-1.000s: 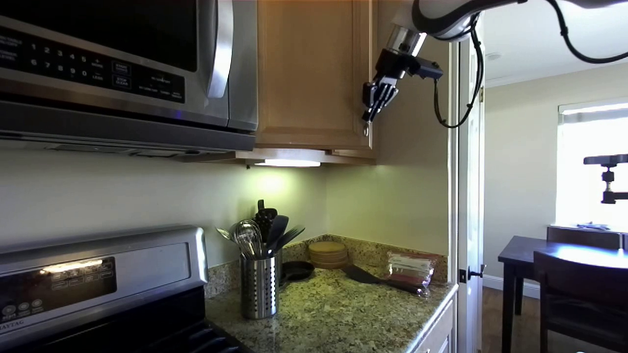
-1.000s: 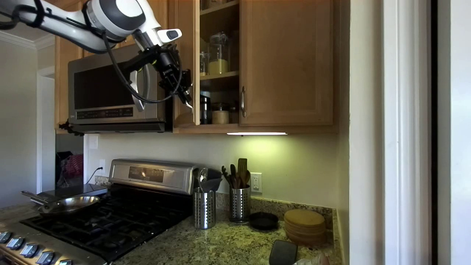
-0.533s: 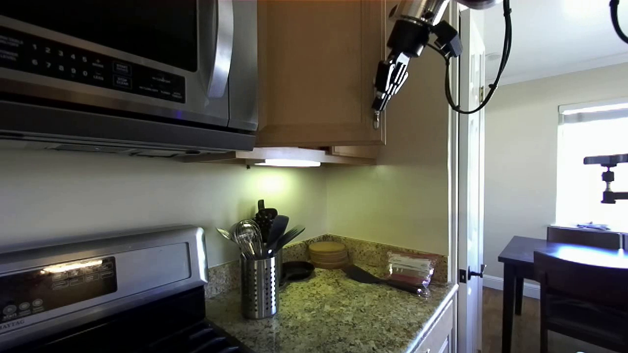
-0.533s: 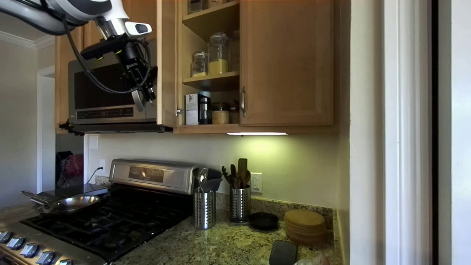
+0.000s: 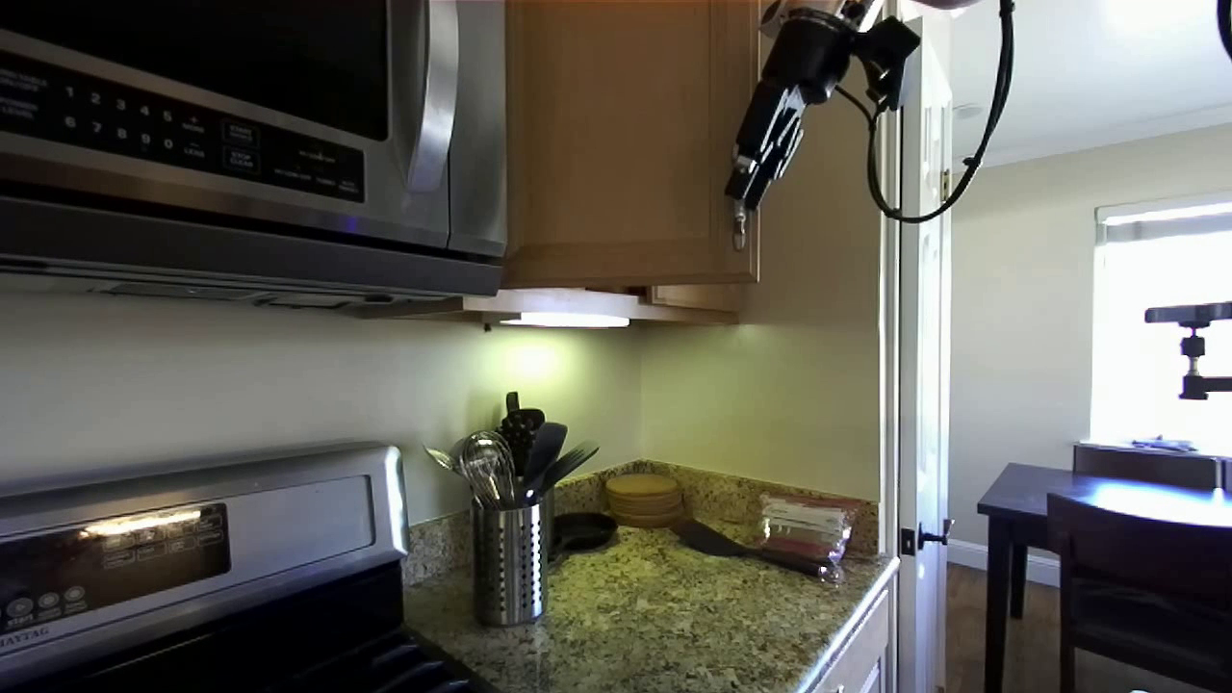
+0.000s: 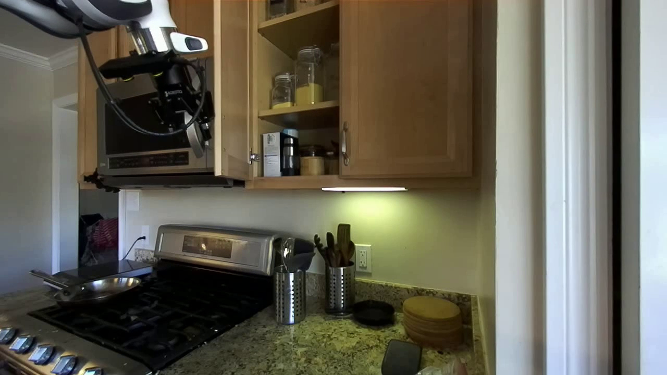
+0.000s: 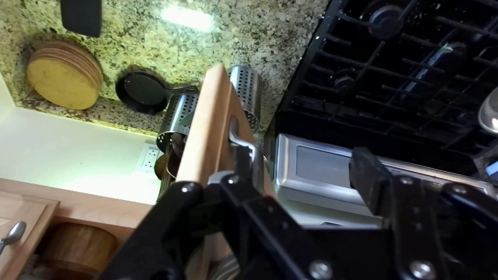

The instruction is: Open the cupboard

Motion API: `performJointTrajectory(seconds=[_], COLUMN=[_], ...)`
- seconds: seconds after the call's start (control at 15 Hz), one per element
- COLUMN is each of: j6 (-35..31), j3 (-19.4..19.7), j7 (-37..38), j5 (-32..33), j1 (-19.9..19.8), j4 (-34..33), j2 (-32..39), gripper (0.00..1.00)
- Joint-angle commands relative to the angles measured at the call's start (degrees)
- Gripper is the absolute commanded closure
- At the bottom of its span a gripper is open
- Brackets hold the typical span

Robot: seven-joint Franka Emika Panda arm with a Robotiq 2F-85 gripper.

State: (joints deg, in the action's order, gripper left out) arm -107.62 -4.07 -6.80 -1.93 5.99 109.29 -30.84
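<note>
The cupboard (image 6: 406,88) has its left door (image 6: 232,94) swung outward, with shelves of jars showing. Its right door is closed. In the wrist view the swung door (image 7: 202,128) is seen edge-on, and its silver handle (image 7: 255,163) lies inside my jaws. My gripper (image 7: 303,167) is open: one finger (image 7: 243,159) sits between the handle and the door, and the opposite finger (image 7: 367,175) stands well apart across a wide gap. In an exterior view my gripper (image 5: 746,192) is at the upper part of the handle (image 5: 739,231). From the cupboard side, the door partly hides the fingertips.
A microwave (image 6: 151,125) hangs beside the swung door, behind my gripper. Below are the stove (image 6: 156,307) with a pan (image 6: 99,289), metal utensil holders (image 6: 289,297) and a stack of round boards (image 6: 431,320) on the granite counter. A wall (image 6: 516,208) bounds the far right.
The left door has swung from partly ajar to wider, exposing more of the shelves. My gripper has travelled outward with the handle, and its fingers have spread apart.
</note>
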Motion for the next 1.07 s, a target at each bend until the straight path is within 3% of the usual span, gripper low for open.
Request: performJointTrajectory(seconds=[0.0,0.27,0.73,1.0], j6=[0.19,2.58,17.88,16.90], j3=[1.79,1.43,0.12,0.03], j7=[-1.57,0.00,6.27,9.23], j5=[-4.27,-5.49,-4.40,-0.62], j1=[1.61,0.67,-0.96,-4.15], j4=[0.10,0.09,-3.36,-2.68], j2=[-0.61,-0.97,-6.41,-7.36], gripper=[0.02,0.00,0.00,0.00])
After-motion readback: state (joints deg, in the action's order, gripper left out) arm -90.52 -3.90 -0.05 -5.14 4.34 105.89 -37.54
